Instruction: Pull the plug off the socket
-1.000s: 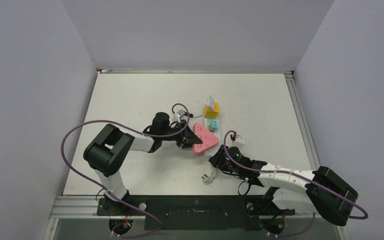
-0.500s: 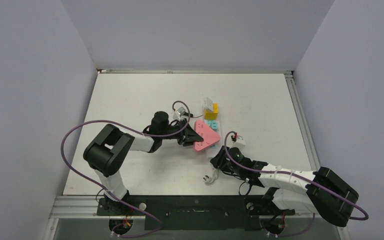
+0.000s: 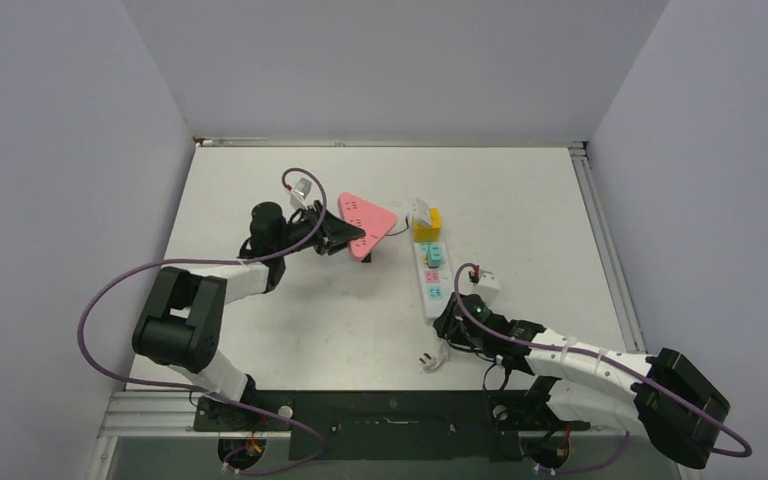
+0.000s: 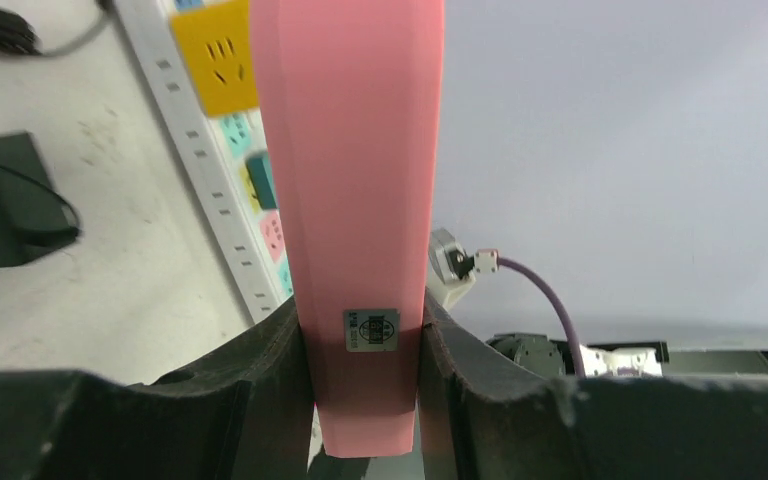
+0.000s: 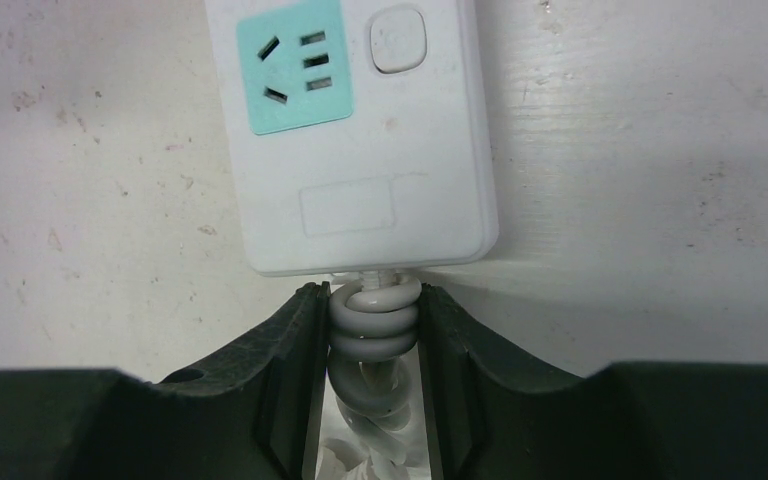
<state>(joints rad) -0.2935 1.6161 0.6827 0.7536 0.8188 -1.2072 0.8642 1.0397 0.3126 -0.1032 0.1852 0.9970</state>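
Note:
The socket, a long white power strip (image 3: 433,278) with pastel outlets, lies mid-table. It also shows in the left wrist view (image 4: 210,190) and the right wrist view (image 5: 350,150). My left gripper (image 3: 338,236) is shut on a pink triangular plug (image 3: 365,220), held off the strip to its far left, with its flat body clamped between the fingers (image 4: 360,150). My right gripper (image 3: 448,325) is shut on the strip's coiled white cord (image 5: 375,330) at its near end, pressing it to the table.
A yellow cube adapter (image 3: 426,222) with a white charger (image 3: 419,208) on it sits in the strip's far end. The cord's own white plug (image 3: 428,357) lies near the front edge. A black box (image 4: 10,200) with a lead lies left of the strip.
My left gripper has pulled the pink plug off the strip and carried it up and away to the far left. The strip's middle outlets now show. The right gripper still clamps the cord.

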